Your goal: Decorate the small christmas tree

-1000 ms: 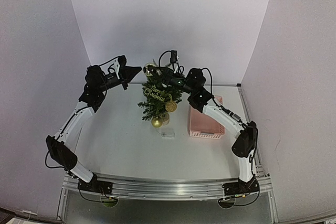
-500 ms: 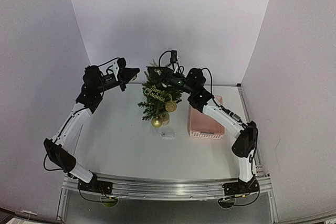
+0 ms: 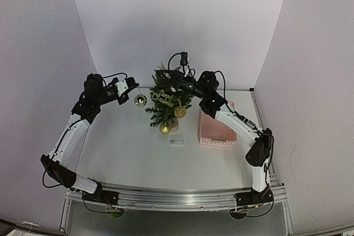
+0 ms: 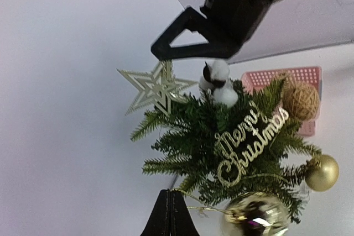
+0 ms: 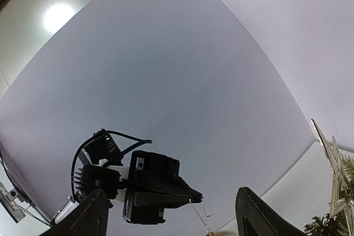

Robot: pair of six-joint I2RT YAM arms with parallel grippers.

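Observation:
The small christmas tree (image 3: 165, 106) stands at the middle back of the table, with a gold star (image 4: 156, 87), a white ornament (image 4: 219, 83), a "Merry Christmas" sign (image 4: 250, 143), a twine ball (image 4: 301, 100) and gold balls (image 3: 165, 129) on it. My left gripper (image 3: 133, 85) is just left of the tree, shut on the gold string of a shiny ball (image 3: 140, 100) that hangs below it. The wrist view shows the shut fingers (image 4: 170, 216) and the ball (image 4: 255, 217). My right gripper (image 3: 162, 74) hovers at the treetop, open and empty (image 5: 171, 192).
A pink basket (image 3: 217, 129) lies right of the tree, under the right forearm. A small clear object (image 3: 177, 142) lies on the table in front of the tree. White walls enclose the back and both sides.

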